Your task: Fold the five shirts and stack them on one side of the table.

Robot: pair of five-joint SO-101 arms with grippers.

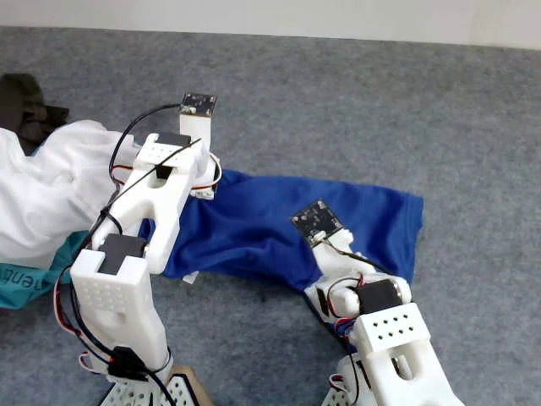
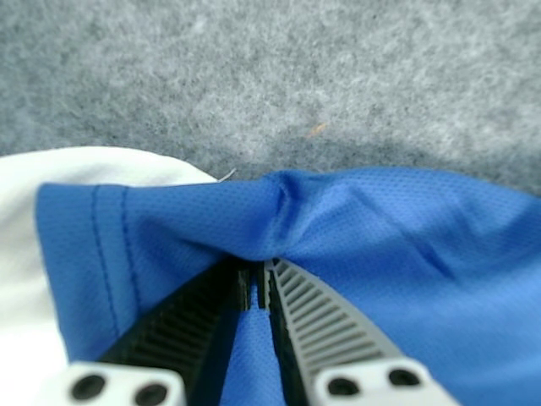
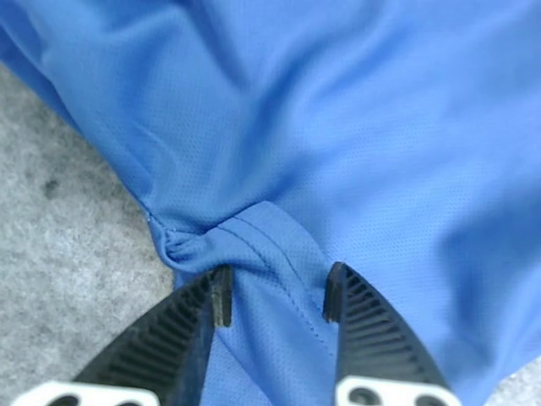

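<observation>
Pinching the blue shirt (image 1: 254, 224), spread mid-table (image 1: 406, 110), to start a fold.
Left gripper (image 2: 256, 292) pressed together on a pinch of blue fabric. Right gripper (image 3: 277, 296) spread, straddling the shirt's near edge, not clamped; it likely should close fully there, then both lift evenly. Count: one blue shirt, one white shirt (image 1: 51, 194) and one teal shirt (image 1: 25, 279) at the left edge, one dark garment (image 1: 21, 106) at the far left corner; two arms.
</observation>
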